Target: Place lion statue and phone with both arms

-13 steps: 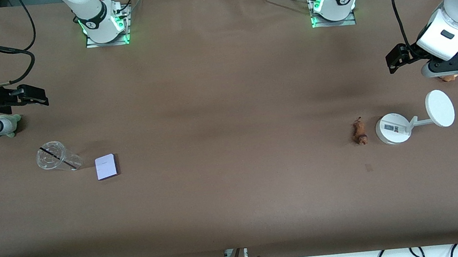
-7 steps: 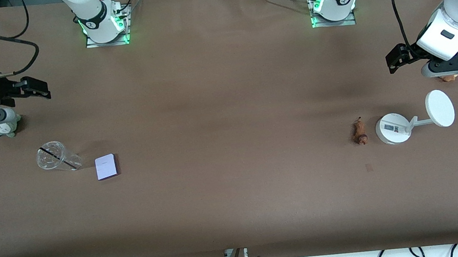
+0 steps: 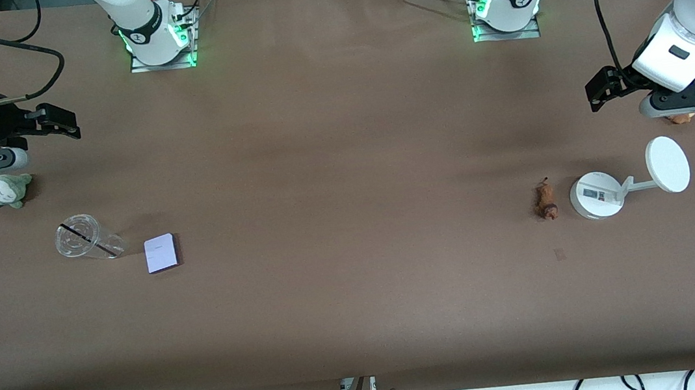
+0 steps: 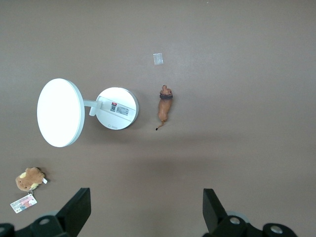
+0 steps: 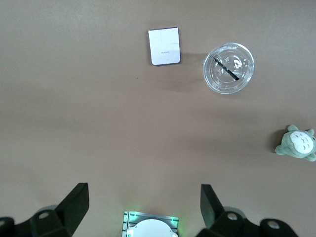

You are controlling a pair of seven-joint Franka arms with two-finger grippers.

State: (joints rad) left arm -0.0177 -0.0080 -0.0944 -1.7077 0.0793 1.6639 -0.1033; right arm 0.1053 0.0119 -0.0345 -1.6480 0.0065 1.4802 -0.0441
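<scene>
Both tools spread, empty: left tool point(image 4: 143, 210) high over the table's left-arm end, right tool point(image 5: 143, 207) over the other. Lion point(image 3: 545, 199) beside stand point(image 3: 596, 195): light, rigid; I'd pinch mid-body. Phone point(image 3: 162, 253) beside cup point(image 3: 83, 237): flat, slippery; I'd take its edges.

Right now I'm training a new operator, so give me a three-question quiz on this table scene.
1. True or false: the lion statue lies beside the white stand.
2. What stands beside the phone? A) clear cup B) bowl C) book
3. Are the left gripper and right gripper open or shut?

Key:
1. True.
2. A, the clear cup.
3. Both are open and hold nothing.
</scene>
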